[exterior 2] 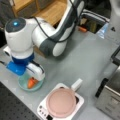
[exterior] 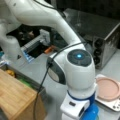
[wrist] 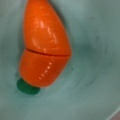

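Note:
An orange toy carrot (wrist: 45,47) with a green stub lies inside a teal bowl (wrist: 95,50) and fills the wrist view. In a front view the bowl (exterior 2: 23,86) sits on the grey table at the lower left, with the carrot (exterior 2: 31,82) in it. The gripper (exterior 2: 29,75) hangs directly over the bowl, very close to the carrot, and its fingers are hidden by the white and blue hand. In a front view the hand (exterior: 80,110) is at the bottom edge and hides the bowl.
A pink round pan with a white handle rests on a white square stove, right of the bowl; it also shows as the pan (exterior: 107,88). A metal oven (exterior: 100,32) stands behind. A wooden box (exterior: 17,97) is on the left. The arm's black cable (exterior: 42,82) hangs loose.

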Tool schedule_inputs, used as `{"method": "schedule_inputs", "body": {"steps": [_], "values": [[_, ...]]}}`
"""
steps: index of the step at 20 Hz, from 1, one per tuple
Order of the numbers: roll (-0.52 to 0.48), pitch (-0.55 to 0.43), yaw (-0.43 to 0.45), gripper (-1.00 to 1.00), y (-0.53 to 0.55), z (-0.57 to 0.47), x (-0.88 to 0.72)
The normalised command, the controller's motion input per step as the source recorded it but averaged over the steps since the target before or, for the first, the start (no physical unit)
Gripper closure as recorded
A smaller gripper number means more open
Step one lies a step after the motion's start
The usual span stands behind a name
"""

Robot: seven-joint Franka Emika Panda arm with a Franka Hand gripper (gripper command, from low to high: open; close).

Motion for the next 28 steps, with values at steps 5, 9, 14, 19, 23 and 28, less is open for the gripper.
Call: {"method": "schedule_inputs", "body": {"steps": [5,9,14,19,23,28], "values": [[0.063,0.018,0.064,-1.0,-0.01,-0.09,0.15],[0.056,0.011,0.055,-1.0,0.03,-0.05,0.1],[0.049,-0.012,0.04,-1.0,0.04,-0.04,0.07],[0.042,-0.038,0.027,-1.0,0.02,-0.05,0.05],[0.033,-0.061,0.019,-1.0,0.0,-0.1,0.04],[0.022,-0.072,0.024,-1.0,0.02,-0.11,0.04]]}}
